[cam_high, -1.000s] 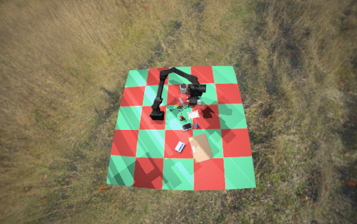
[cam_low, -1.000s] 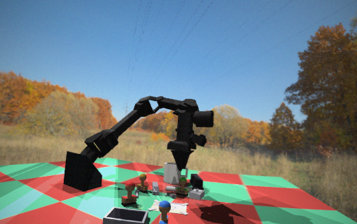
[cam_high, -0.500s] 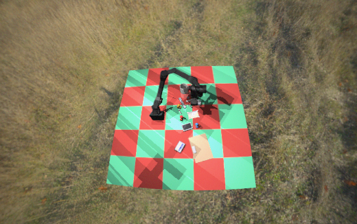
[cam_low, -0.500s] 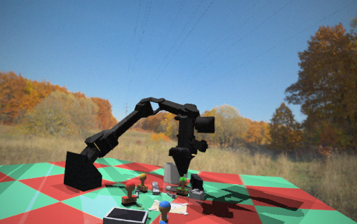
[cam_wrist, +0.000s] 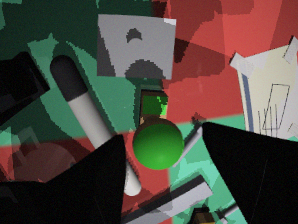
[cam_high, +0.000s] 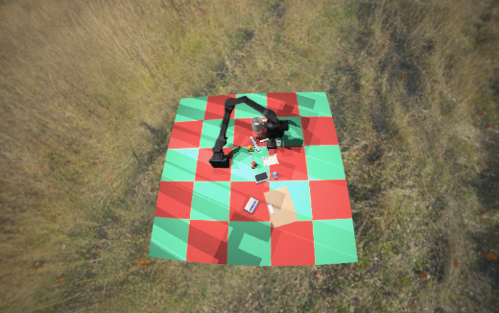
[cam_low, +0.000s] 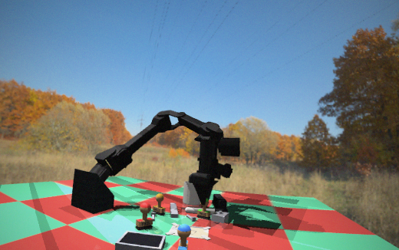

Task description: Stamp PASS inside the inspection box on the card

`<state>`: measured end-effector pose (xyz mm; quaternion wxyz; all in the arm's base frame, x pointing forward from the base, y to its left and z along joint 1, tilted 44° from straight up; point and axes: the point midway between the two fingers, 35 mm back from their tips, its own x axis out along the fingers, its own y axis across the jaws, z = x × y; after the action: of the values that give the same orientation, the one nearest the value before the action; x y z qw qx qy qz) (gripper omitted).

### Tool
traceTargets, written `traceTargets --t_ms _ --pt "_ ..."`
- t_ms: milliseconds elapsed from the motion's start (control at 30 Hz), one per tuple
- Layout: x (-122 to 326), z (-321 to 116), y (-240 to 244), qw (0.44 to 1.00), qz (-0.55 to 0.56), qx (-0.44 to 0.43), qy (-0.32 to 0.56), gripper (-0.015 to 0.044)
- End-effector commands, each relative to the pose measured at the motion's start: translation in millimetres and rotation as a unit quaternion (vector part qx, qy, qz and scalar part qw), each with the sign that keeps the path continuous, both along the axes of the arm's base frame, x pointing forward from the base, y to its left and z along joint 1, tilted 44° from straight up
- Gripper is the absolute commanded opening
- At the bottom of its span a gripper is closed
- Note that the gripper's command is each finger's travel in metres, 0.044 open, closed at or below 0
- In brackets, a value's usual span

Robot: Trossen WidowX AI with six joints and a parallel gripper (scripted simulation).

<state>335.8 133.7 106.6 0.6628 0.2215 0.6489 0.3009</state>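
Worktop [cam_high: 328, 201] [cam_low: 330, 226]: red and green checks, the largest thing here.
Arm [cam_high: 225, 125] [cam_low: 142, 138]: based toward the left edge, arching along the top-edge side in the top view, its wrist bent downward.
Gripper [cam_high: 272, 144] [cam_low: 206, 204] [cam_wrist: 164, 136]: open, fingers on both sides of the green knob and holding nothing.
Brown sheet [cam_high: 284, 211]: flat, toward the bottom edge.
Mug [cam_high: 257, 124] [cam_low: 190, 193]: grey, on the top-edge side, beside the arm's wrist.
Card [cam_high: 270, 159] [cam_low: 199, 232] [cam_wrist: 267, 95]: taped flat, between the green stamp and the bottom edge; no print is readable from here.
Ink pad [cam_high: 261, 177] [cam_low: 141, 240]: dark, pale-rimmed, on the bottom-edge side of the card.
Marker [cam_low: 193, 210] [cam_wrist: 90, 117]: white with a dark end, lying near the green stamp.
Grey block [cam_high: 278, 143] [cam_low: 220, 217] [cam_wrist: 136, 47]: just beside the green stamp, on its right-edge side.
Green stamp [cam_low: 203, 214] [cam_wrist: 158, 145]: upright on the worktop beneath the gripper, probably the PASS one, though its lettering is too small to tell.
Red stamp [cam_high: 253, 164] [cam_low: 144, 216]: upright, left-edge side of the card.
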Motion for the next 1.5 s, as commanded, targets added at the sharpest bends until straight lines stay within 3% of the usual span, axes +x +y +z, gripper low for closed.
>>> traceTargets --t_ms 0,567,700,1000,1067,1467 --pt "-2.3 -5.0 6.4 1.000 0.001 0.003 0.004 0.0223" --pt "-4.1 -17.8 22.0 1.000 0.001 0.005 0.005 0.0223" --pt "-2.4 -16.3 20.2 1.000 0.001 0.002 0.001 0.0118" --pt "-2.4 -16.3 20.2 1.000 0.001 0.002 0.001 0.0058" --pt "-2.3 -16.1 20.0 1.000 0.001 0.002 0.001 0.0006" --pt "-1.4 -12.2 16.0 1.000 0.001 0.001 0.001 0.0000"
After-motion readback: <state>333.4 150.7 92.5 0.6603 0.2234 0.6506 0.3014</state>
